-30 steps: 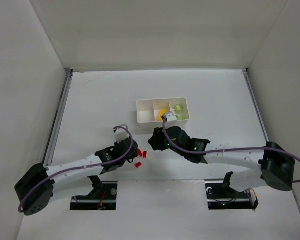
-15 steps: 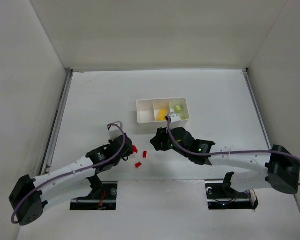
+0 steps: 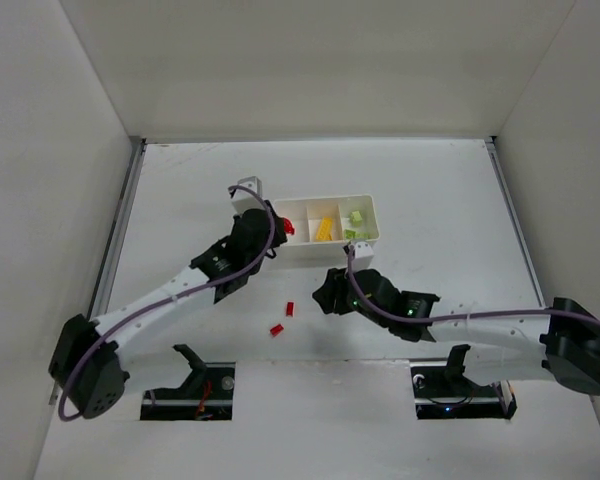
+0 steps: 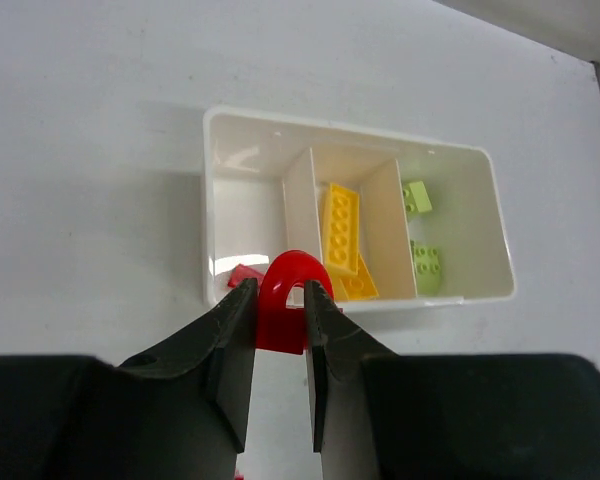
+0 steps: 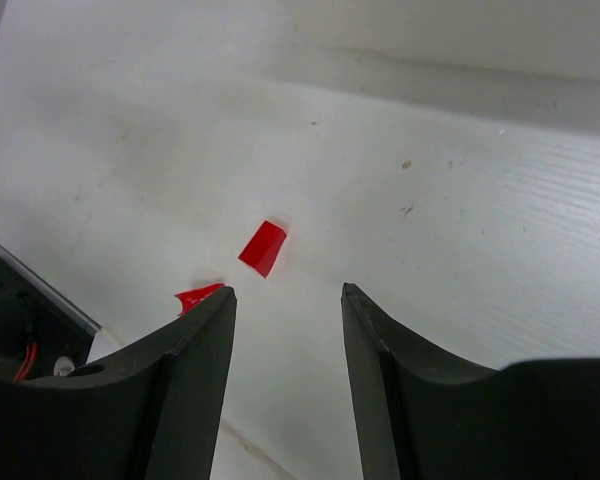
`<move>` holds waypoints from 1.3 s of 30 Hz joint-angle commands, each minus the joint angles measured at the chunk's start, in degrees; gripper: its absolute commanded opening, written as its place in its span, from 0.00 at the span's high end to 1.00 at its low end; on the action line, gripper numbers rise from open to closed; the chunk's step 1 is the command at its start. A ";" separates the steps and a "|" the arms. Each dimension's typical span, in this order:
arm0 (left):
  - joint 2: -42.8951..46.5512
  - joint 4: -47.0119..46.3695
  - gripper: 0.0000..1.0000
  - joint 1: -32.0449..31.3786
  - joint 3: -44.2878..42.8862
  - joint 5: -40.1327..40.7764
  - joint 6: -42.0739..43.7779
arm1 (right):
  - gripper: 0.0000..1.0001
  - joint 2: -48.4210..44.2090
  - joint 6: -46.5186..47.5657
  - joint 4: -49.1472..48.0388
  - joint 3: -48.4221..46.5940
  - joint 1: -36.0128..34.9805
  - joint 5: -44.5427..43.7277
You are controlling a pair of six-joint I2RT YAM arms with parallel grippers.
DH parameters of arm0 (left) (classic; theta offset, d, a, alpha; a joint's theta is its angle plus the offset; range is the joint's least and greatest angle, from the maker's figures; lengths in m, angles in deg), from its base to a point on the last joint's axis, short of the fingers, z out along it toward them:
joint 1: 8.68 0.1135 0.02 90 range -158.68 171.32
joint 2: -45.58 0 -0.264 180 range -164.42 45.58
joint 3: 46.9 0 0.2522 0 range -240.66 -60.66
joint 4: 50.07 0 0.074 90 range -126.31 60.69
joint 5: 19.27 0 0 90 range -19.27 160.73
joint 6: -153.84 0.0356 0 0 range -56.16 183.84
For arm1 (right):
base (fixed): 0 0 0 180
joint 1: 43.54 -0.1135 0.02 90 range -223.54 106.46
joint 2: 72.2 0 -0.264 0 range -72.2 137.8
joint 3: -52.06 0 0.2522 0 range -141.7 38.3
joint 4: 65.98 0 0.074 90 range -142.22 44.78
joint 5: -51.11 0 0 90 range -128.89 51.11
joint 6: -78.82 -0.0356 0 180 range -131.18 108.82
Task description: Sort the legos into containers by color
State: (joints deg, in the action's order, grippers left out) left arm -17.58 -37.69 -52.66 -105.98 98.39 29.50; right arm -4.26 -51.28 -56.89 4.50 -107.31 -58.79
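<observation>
Legos show from above in the white tray (image 3: pixel 325 251), which sits near the middle of the table (image 3: pixel 430 180). Yellow legos (image 3: pixel 325 229) lie in its middle compartment and green legos (image 3: pixel 355 217) in its right one. The left gripper (image 3: pixel 280 226) reaches to the tray's left end and holds a red arch piece (image 3: pixel 287 228) over the left compartment. The right gripper (image 3: pixel 326 293) hangs low over the table in front of the tray, apart from it. A loose red block (image 3: pixel 290 308) and a second red bit (image 3: pixel 277 329) lie on the table between the arms, near each other and to the left of the right gripper.

From the left wrist, the jaws are clamped on the red arch piece, its curve upward and its lower part pinched between the dark fingers (image 4: pixel 235 330). The tray lies just beyond. A small red piece (image 4: pixel 242 275) rests in the left compartment against the near wall, partly hidden by a finger. Two yellow plates fill the middle compartment, and two green blocks sit apart in the right one.

From the right wrist, the jaws stand apart with nothing between them. The loose red block lies on the table ahead of the gap, nearer the left-hand finger. The second red bit lies just beside that finger's tip, partly hidden by it.
</observation>
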 commanded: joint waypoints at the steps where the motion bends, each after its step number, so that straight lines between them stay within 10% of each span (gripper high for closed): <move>1: -6.69 -8.63 0.83 3.24 -5.11 -2.16 4.55 | 0.47 -2.11 -1.91 -2.10 0.75 -1.75 -1.98; 16: -22.11 -11.97 0.56 6.41 -11.72 -3.93 4.91 | 0.42 3.06 -2.00 -2.81 -0.56 -4.39 -3.04; 25: -0.51 -10.93 0.51 7.38 -1.20 -0.42 3.33 | 0.40 18.78 -1.21 -0.79 -12.06 -8.34 -5.67; 39: 28.60 19.83 0.50 11.16 16.40 -1.82 -5.99 | 0.46 34.00 -4.90 10.99 -23.94 -9.14 -12.45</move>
State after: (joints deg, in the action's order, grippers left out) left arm 6.71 -26.42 -41.93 -91.25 97.02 26.19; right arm 28.40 -54.93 -48.21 -16.59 -116.01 -68.98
